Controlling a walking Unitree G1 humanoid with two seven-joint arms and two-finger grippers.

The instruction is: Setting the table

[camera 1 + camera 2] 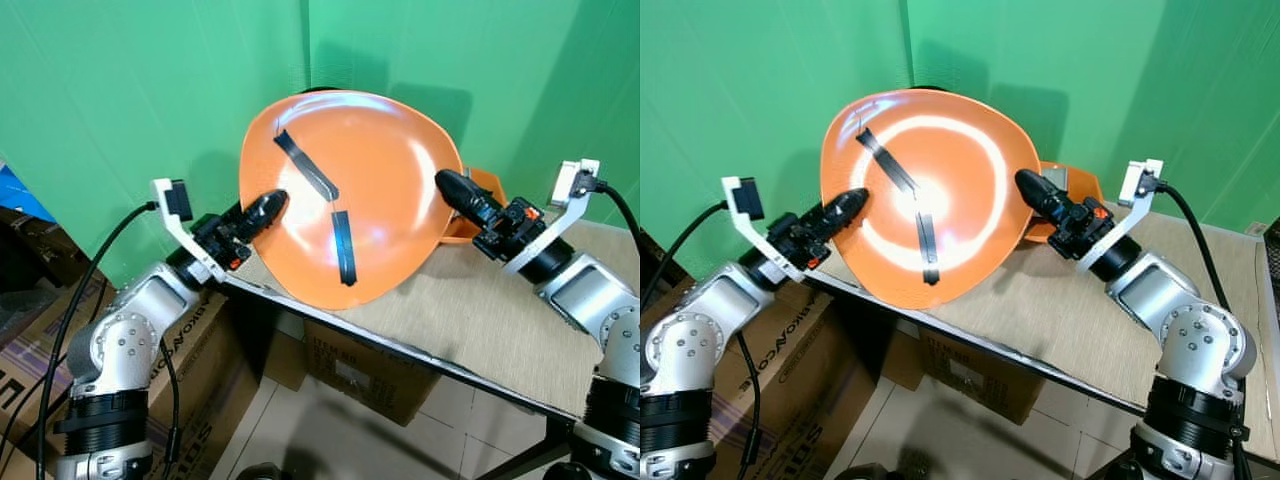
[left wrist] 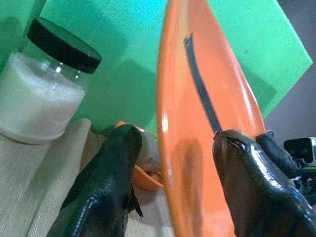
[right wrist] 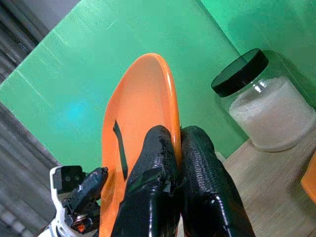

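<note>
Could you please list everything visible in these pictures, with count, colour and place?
plate: one, orange with black tape strips, held up on edge above the table between both grippers.
jar: one, clear with a black lid and white contents, standing on the table behind the plate.
small dish: one, orange, on the table behind the plate; mostly hidden.
table: one, beige top, in front of the green backdrop.
cardboard boxes: several, brown, on the floor under and left of the table.
left gripper: one, black fingers on either side of the plate's left rim, a gap visible.
right gripper: one, black fingers pinched on the plate's right rim.
</note>
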